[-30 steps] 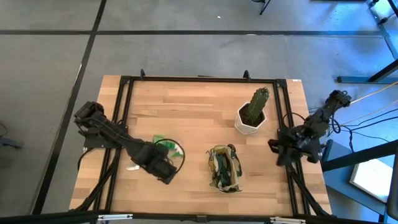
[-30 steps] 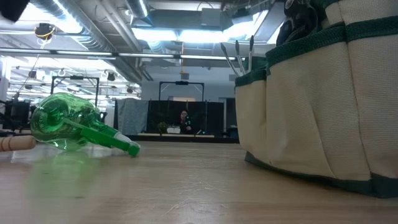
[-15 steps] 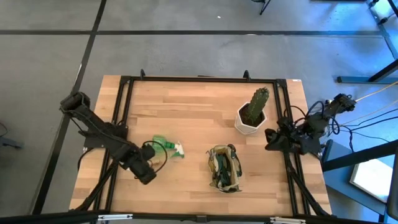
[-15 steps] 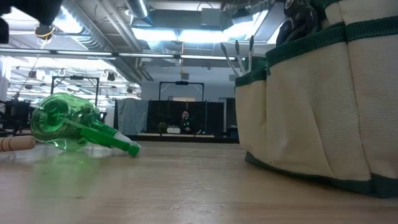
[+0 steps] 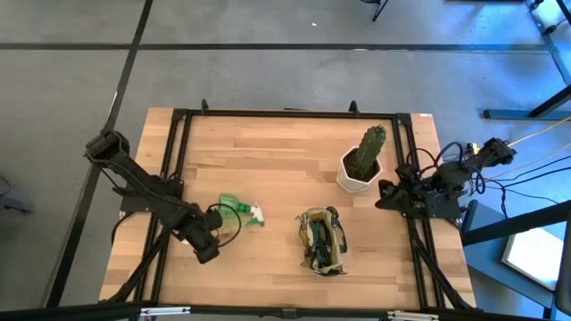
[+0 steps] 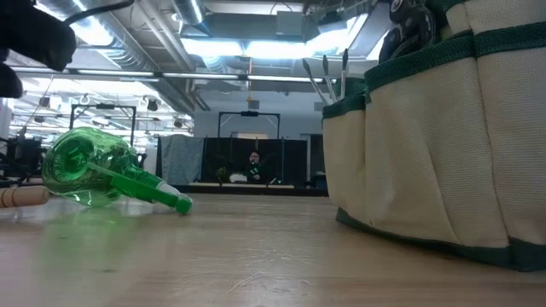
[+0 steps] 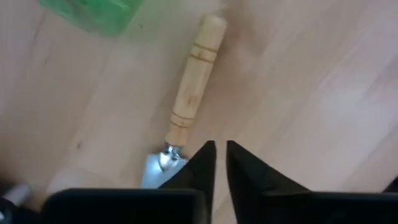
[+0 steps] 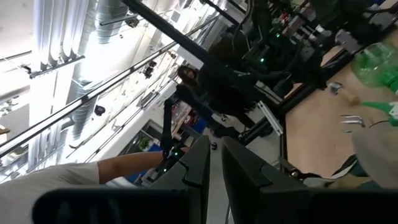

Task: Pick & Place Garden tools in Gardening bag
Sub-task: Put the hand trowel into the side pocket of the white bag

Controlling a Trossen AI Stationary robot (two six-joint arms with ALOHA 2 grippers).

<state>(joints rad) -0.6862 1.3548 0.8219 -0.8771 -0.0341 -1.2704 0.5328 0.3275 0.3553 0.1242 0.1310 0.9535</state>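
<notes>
A green spray bottle (image 5: 237, 210) lies on its side on the table; it also shows in the low view (image 6: 94, 167). A trowel with a wooden handle (image 7: 191, 84) lies flat beside it, and its handle end shows in the low view (image 6: 21, 196). The khaki gardening bag (image 5: 323, 241) stands upright with several tools in it. My left gripper (image 7: 219, 155) hangs shut above the trowel's blade (image 7: 157, 168), clear of the table. My right gripper (image 5: 384, 196) is shut, in the air at the table's right edge near the cactus pot.
A cactus in a white pot (image 5: 360, 162) stands at the back right. Thin metal tool ends (image 6: 328, 78) stick up from a side pocket of the bag (image 6: 444, 128). Bare wood lies between the bottle and the bag. A person shows far off in the room.
My left gripper has drawn back from over the spray bottle toward the table's left edge, uncovering the bottle. My right gripper has gone toward the far edge and a little left, nearer the cactus pot. Bottle, trowel and bag have stayed put.
</notes>
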